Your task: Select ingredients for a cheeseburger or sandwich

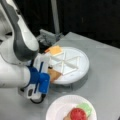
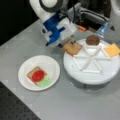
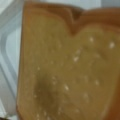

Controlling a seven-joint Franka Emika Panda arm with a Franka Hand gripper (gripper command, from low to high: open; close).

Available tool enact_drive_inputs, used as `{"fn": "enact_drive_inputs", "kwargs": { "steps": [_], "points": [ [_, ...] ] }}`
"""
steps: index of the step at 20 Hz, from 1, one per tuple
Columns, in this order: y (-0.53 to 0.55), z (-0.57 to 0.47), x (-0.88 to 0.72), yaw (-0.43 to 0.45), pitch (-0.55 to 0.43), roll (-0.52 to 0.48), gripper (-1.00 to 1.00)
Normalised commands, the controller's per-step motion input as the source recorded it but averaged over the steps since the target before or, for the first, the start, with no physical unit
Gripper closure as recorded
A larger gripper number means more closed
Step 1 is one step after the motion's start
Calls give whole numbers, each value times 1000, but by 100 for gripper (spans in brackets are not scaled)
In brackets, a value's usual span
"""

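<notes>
Gripper [image 2: 72, 43], blue-and-white, at the near-left edge of the tray [image 2: 92, 75] in a front view, low over the toast [image 2: 72, 48]; in a front view [image 1: 50, 71] mostly hidden behind the arm's white and blue body. Width of the jaws: open, but how far cannot tell, fingertips blurred against the slice. Toast, tan-brown square, lying in the tray compartment nearest the gripper, one corner past the rim; in a front view [image 1: 54, 74] only a tan-brown corner showing beside the blue part. Wrist view filled almost wholly by toast [image 3: 65, 67], notched top edge uppermost, pale tray [image 3: 8, 55] along the left side. Tray: white, round, split into wedge compartments by raised ribs, on a grey table [image 2: 75, 105]; also seen in a front view [image 1: 80, 71]. Cheese [image 2: 112, 49], yellow-orange square, in a compartment at a front view's right; in a front view [image 1: 55, 50] at the tray's far-left rim. Patty [image 2: 93, 39], dark brown, round, in the far compartment, between toast and cheese. Plate [image 2: 51, 63], white, on the table at a front view's left, well apart from the gripper; in a front view [image 1: 56, 108] at the bottom. Sandwich [image 2: 38, 76] on the plate, unfinished: toast slice beneath, green disc [image 2: 45, 82] and red disc [image 2: 38, 75] on top, no upper slice; in a front view red disc [image 1: 78, 114], green disc [image 1: 85, 107].
</notes>
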Motion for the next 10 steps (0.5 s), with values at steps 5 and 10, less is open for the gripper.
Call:
{"fn": "enact_drive_inputs", "kwargs": {
  "steps": [5, 10],
  "points": [
    [-259, -40, -52, 257, 35, 97, -100],
    [-61, -42, 18, 142, -4, 134, -100]
  ]
}}
